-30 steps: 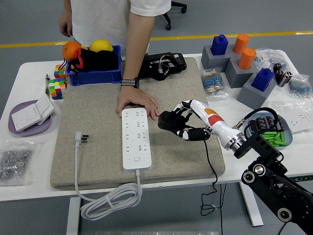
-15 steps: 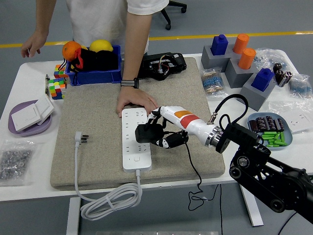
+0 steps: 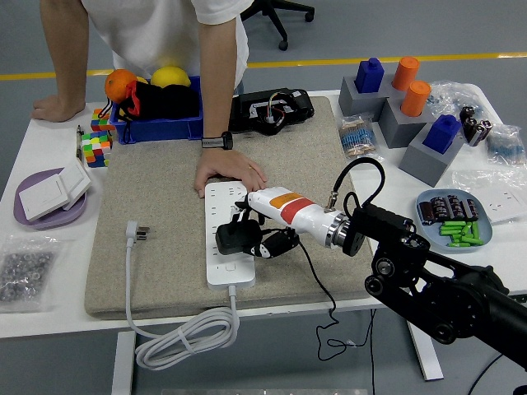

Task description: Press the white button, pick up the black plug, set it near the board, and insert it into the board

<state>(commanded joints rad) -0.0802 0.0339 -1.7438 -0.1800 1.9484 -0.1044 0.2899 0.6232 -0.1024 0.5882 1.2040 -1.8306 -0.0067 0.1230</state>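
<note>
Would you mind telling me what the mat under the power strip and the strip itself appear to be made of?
The mat looks like felt or a similar pressed fabric: beige, matte, with a faintly fuzzy, speckled surface and soft rounded edges. The power strip appears to be hard moulded plastic: smooth, white, slightly glossy, with crisp socket slots. The black plug in the right hand also looks like plastic, though its finish is hard to tell.

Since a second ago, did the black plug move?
Yes. The right hand carried the black plug leftward, from over the mat beside the white power strip to above its sockets.
</note>
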